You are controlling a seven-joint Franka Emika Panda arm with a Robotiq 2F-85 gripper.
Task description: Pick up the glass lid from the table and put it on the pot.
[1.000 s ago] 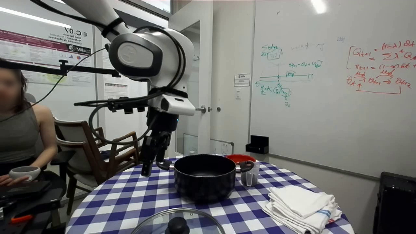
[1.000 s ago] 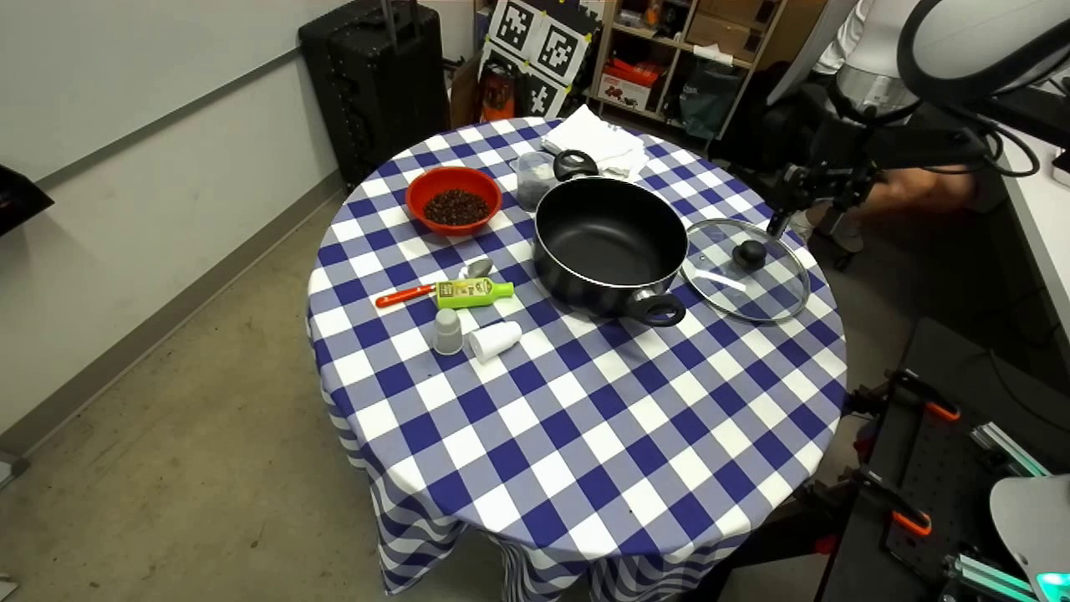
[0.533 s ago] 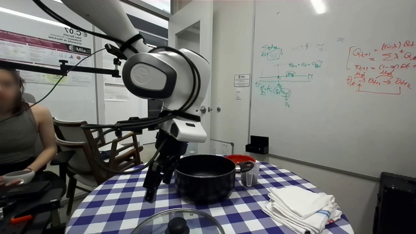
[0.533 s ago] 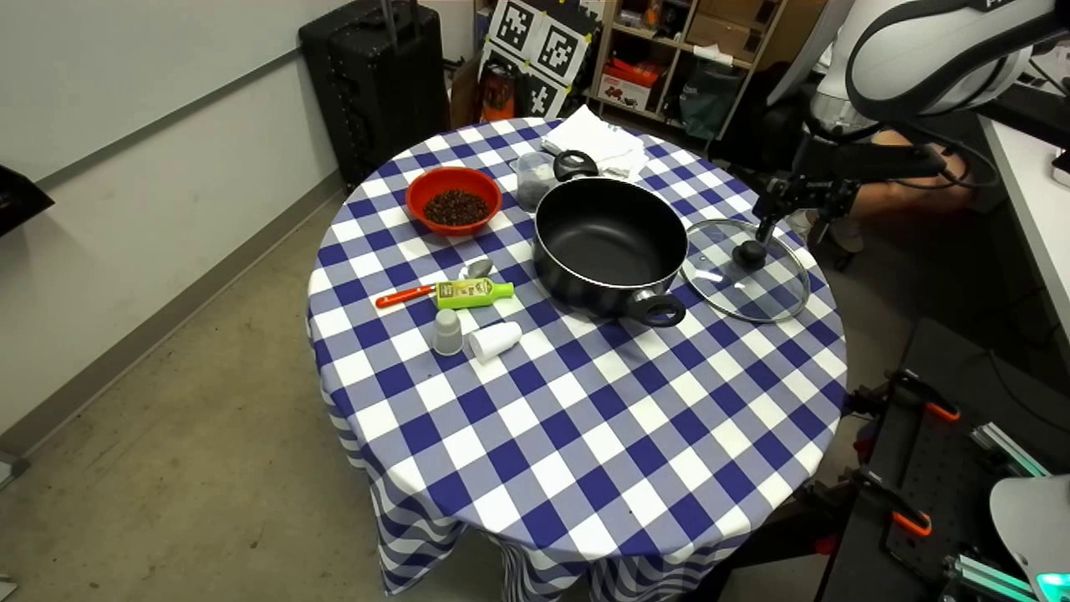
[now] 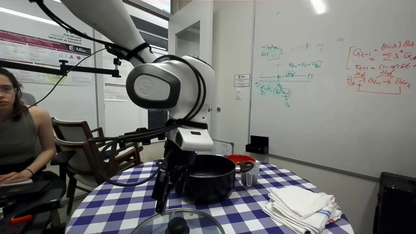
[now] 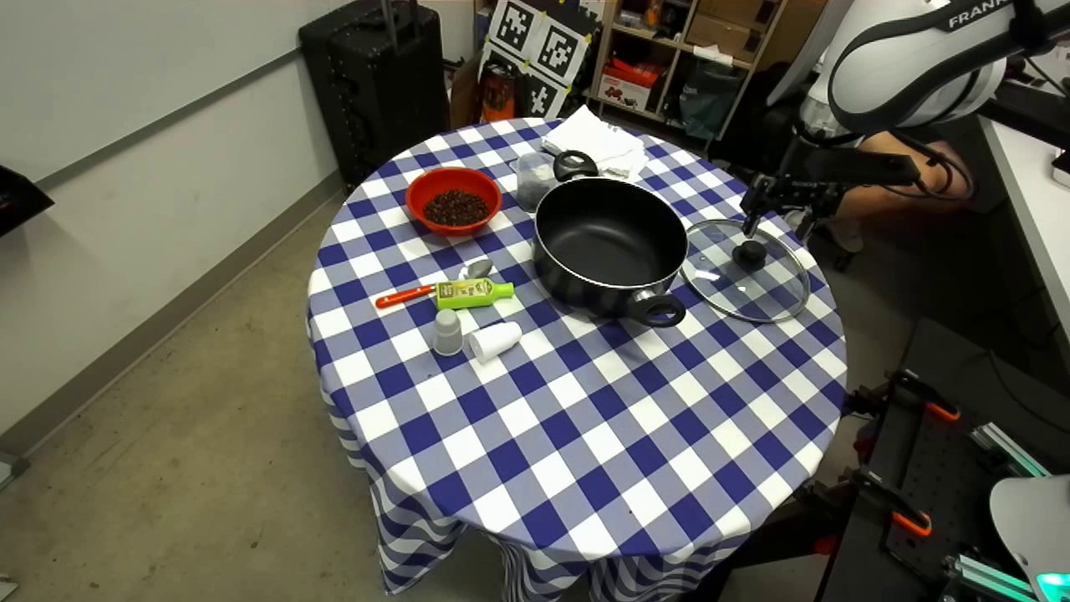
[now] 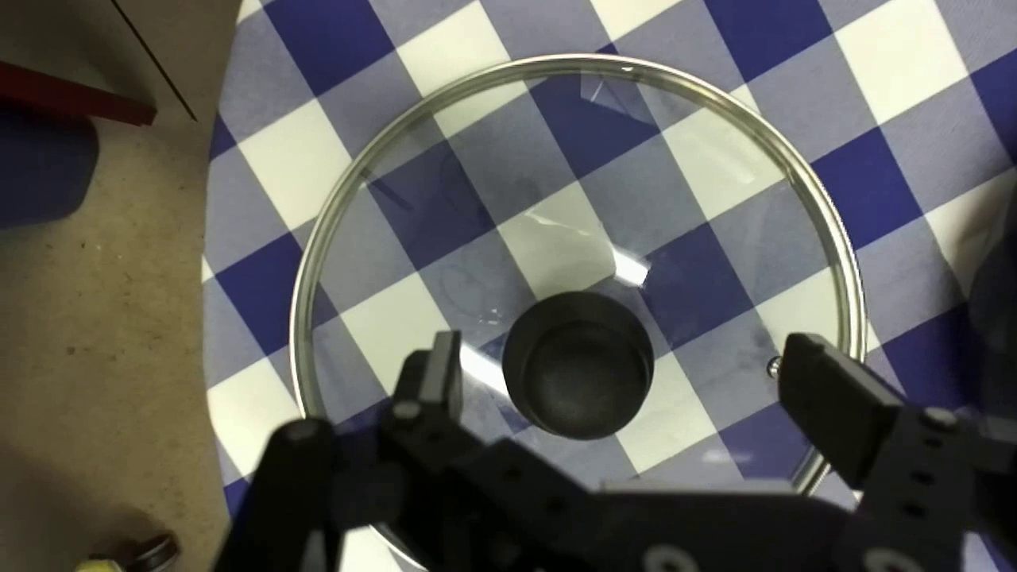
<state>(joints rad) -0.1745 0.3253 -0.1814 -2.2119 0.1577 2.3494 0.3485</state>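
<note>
The glass lid [image 7: 548, 238] lies on the checkered table [image 6: 585, 418], its black knob [image 7: 580, 365] facing up. The lid shows in both exterior views [image 5: 201, 221] [image 6: 719, 280], cut off at the bottom edge in one of them. The black pot [image 5: 211, 188] stands open beside the lid, also in an exterior view [image 6: 573, 280]. My gripper [image 7: 624, 361] is open and empty above the lid. In the wrist view the knob appears between the fingers, nearer the left finger. The gripper also shows in both exterior views [image 5: 170, 198] [image 6: 777, 221]; it partly covers the pot in one.
A red bowl [image 6: 456, 226] of dark beans, a clear cup [image 5: 250, 175] and folded white towels [image 5: 302, 208] lie around the pot. A green bottle [image 6: 468, 293], a red-handled utensil [image 6: 405, 296] and two small containers [image 6: 495, 340] lie farther off. A person [image 5: 22, 139] sits nearby.
The arm has come down and moved over toward the lid; the gripper is lower and close to the knob. The lid and pot have not moved.
</note>
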